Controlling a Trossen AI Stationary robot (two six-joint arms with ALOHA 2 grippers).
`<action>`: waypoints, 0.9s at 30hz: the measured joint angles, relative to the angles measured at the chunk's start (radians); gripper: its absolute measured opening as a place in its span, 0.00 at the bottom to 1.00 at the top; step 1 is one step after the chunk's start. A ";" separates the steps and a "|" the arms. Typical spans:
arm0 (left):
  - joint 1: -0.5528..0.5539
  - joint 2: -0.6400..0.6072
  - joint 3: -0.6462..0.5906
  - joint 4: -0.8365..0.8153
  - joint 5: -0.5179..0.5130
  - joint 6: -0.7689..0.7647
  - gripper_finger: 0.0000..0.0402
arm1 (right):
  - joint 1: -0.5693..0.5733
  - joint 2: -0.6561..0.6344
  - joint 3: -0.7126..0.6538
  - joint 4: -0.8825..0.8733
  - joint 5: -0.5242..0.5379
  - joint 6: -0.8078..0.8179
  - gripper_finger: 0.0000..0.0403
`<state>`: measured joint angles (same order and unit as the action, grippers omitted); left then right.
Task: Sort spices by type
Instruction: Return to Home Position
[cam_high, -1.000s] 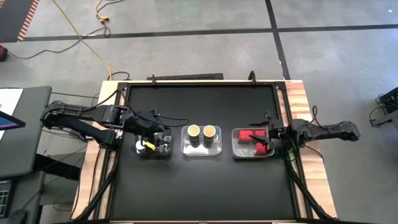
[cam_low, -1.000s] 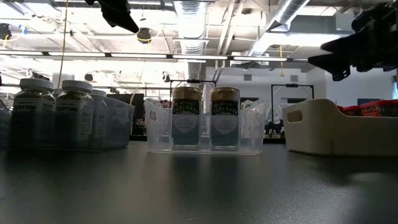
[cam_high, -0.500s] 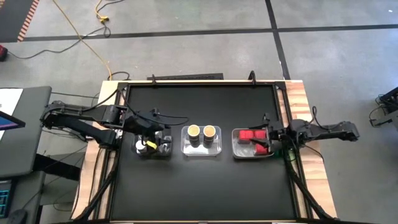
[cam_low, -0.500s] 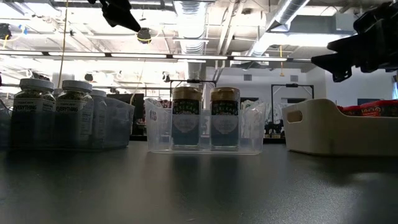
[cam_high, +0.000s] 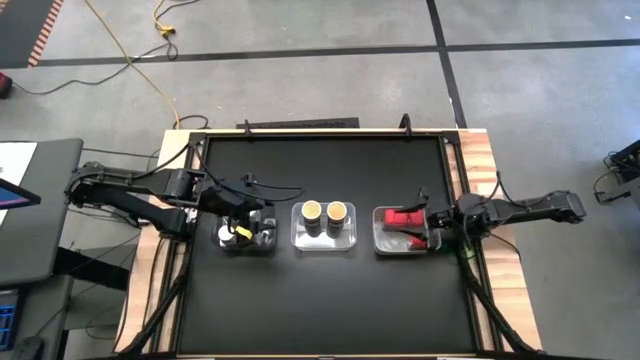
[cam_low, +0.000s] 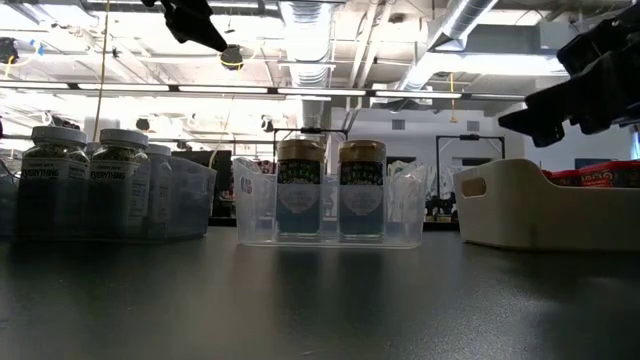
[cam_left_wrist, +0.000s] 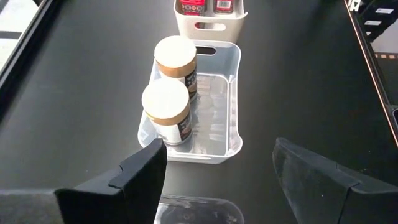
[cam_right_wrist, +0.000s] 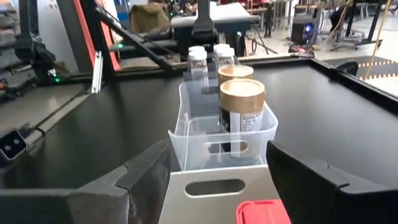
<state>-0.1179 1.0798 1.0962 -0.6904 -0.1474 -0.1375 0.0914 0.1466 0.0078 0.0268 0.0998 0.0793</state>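
Right end effector (cam_high: 431, 225) lowered slightly, jaws apart; red packets (cam_high: 402, 217) just beside.

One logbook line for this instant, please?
left end effector: open, above white-cap jars | right end effector: open, at edge of bin with red packets | tan-top jars: two, in middle tray

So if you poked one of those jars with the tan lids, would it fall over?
A low push would probably just slide the tan-lidded jar, which stands on a flat, wide base. A high poke might tip it, as it is taller than wide. The walls of the clear tray should likely catch it.
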 joint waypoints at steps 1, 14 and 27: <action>0.000 0.000 0.000 0.000 0.000 0.000 0.70 | 0.000 0.009 0.000 0.000 0.000 0.000 0.72; 0.000 0.000 0.000 0.000 0.000 -0.006 0.70 | 0.000 0.057 0.000 0.001 0.000 0.002 0.72; 0.001 -0.242 -0.397 0.416 -0.014 0.047 0.70 | 0.000 0.057 0.000 0.002 0.001 0.000 0.72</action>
<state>-0.1173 0.8377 0.6995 -0.2748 -0.1614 -0.0910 0.0914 0.2031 0.0074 0.0288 0.1005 0.0788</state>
